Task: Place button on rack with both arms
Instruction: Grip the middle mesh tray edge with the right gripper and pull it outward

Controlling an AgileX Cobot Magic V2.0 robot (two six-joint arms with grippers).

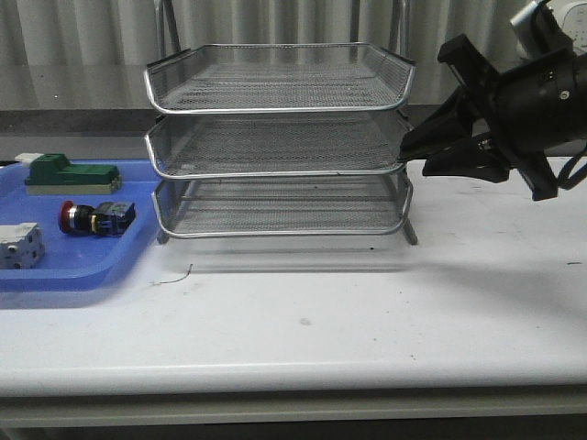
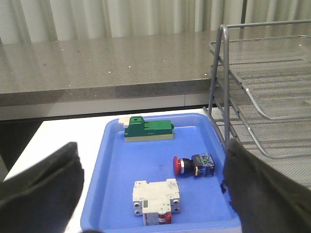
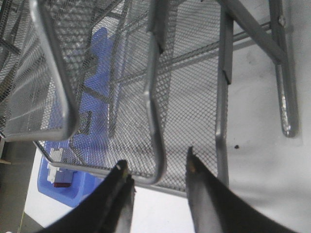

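The right gripper stood with jaws parted around the rack's middle-tier rim at its right corner. The left gripper hung spread wide above the blue tray, where the button lay left of the rack.

One rack of three tiers, one blue tray — three parts: button, green block, white block.
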